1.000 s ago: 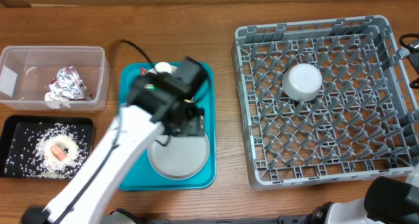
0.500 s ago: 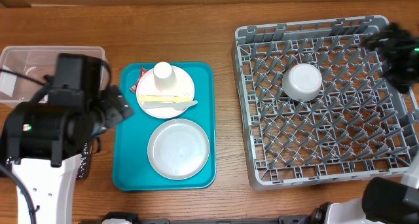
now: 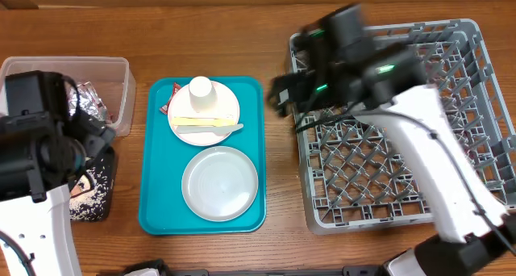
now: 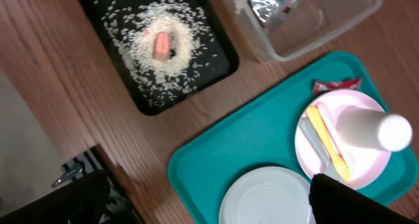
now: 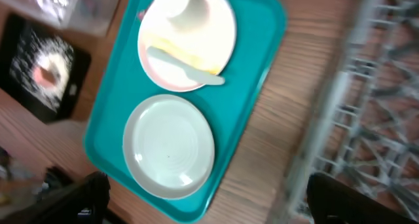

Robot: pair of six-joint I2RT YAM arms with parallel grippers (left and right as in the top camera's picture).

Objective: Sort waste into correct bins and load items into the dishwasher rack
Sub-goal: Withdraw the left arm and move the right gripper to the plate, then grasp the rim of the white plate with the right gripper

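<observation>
A teal tray holds a grey plate and a pinkish-white plate. That plate carries a white cup, a yellow utensil and a pale utensil. A red wrapper lies at its rim. Foil lies in the clear tub. Rice and an orange square lie in the black tray. My left gripper is open and empty above the black tray. My right gripper is open and empty between the tray and the rack. The white bowl is hidden.
My right arm crosses the rack from near right to far left. My left arm covers most of the black tray and part of the tub. Bare wood separates the teal tray and the rack.
My left arm has drawn back from the teal tray to the bins on the left. My right arm has swung in from the right across the rack and now covers the bowl.
</observation>
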